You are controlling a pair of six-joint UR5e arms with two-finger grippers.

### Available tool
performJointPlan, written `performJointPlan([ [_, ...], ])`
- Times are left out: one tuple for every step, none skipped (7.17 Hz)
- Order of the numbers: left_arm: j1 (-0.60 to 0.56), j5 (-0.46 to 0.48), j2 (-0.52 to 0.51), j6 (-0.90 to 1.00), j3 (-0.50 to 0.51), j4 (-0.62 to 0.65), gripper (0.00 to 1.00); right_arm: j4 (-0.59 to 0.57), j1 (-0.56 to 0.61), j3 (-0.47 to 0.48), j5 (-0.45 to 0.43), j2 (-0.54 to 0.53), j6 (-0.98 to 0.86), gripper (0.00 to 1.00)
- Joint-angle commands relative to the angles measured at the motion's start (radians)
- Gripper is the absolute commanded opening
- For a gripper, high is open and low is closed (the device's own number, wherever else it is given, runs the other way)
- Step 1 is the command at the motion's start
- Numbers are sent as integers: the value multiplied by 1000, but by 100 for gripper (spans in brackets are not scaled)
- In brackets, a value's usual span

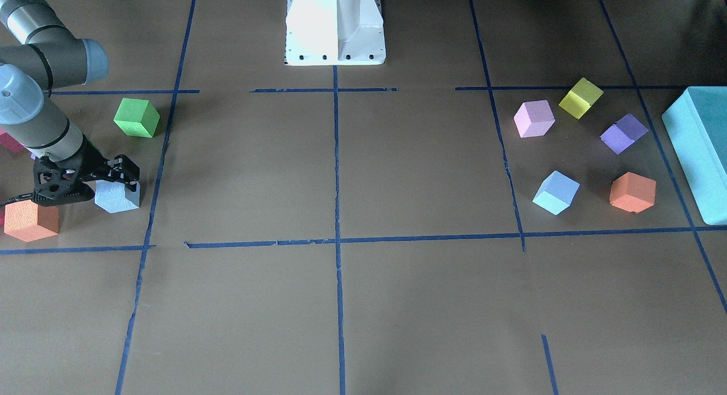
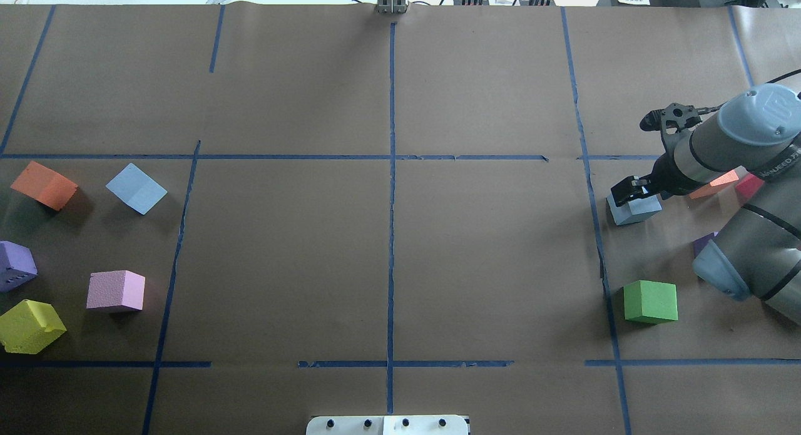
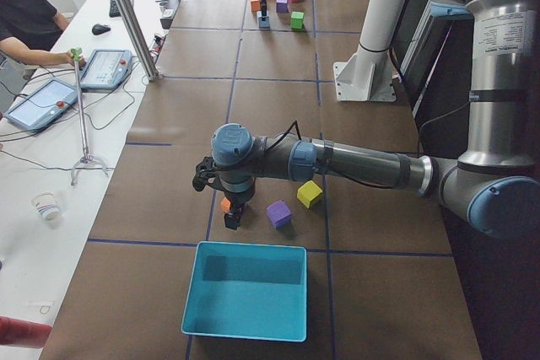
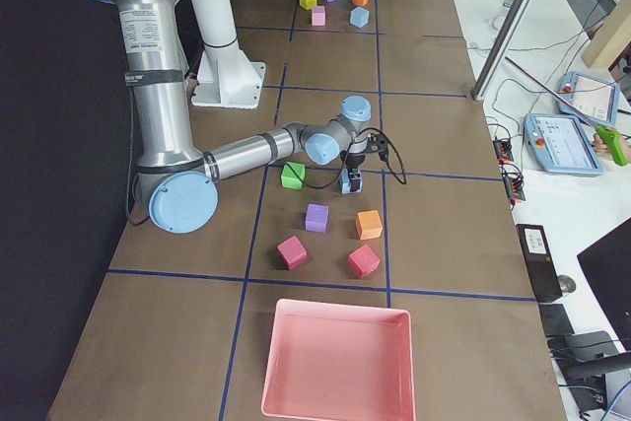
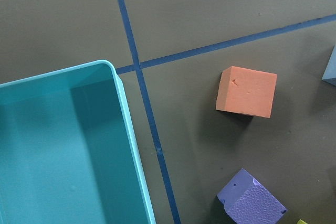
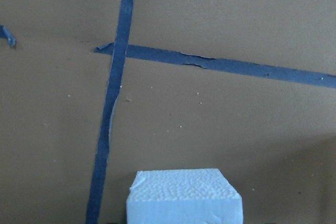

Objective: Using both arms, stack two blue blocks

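One pale blue block point(image 1: 116, 197) sits at my right side of the table, also seen from overhead point(image 2: 633, 209) and at the bottom of the right wrist view point(image 6: 184, 198). My right gripper point(image 1: 117, 182) straddles it from above with its fingers still wide open; it is just starting to close. The second blue block point(image 1: 555, 193) lies free on my left side, also seen from overhead point(image 2: 136, 188). My left gripper point(image 3: 232, 215) hangs above the cubes near the teal box; I cannot tell whether it is open or shut.
A green cube point(image 1: 137, 117) and an orange cube point(image 1: 31, 220) flank the right gripper. Pink point(image 1: 534, 118), yellow point(image 1: 580, 98), purple point(image 1: 623, 133) and orange point(image 1: 632, 191) cubes surround the free blue block. A teal box point(image 1: 701, 150) stands at the left end, a pink tray point(image 4: 335, 362) at the right end.
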Motion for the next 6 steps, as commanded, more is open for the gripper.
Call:
performJointPlan([
  [0, -15, 4, 1, -3, 0, 100, 3, -16, 7, 4, 1, 0, 31],
  [0, -17, 4, 3, -4, -1, 100, 3, -16, 8, 6, 0, -1, 2],
  [1, -47, 3, 1, -4, -3, 100, 3, -18, 48, 9, 6, 2, 0],
  [3, -49, 1, 1, -9, -3, 100, -88, -19, 85, 12, 138, 29, 0],
  [3, -50, 1, 0, -18, -3, 100, -268, -72, 82, 7, 324, 136, 0],
  [3, -49, 1, -2, -24, -3, 100, -352, -140, 58, -26, 460, 275, 0],
])
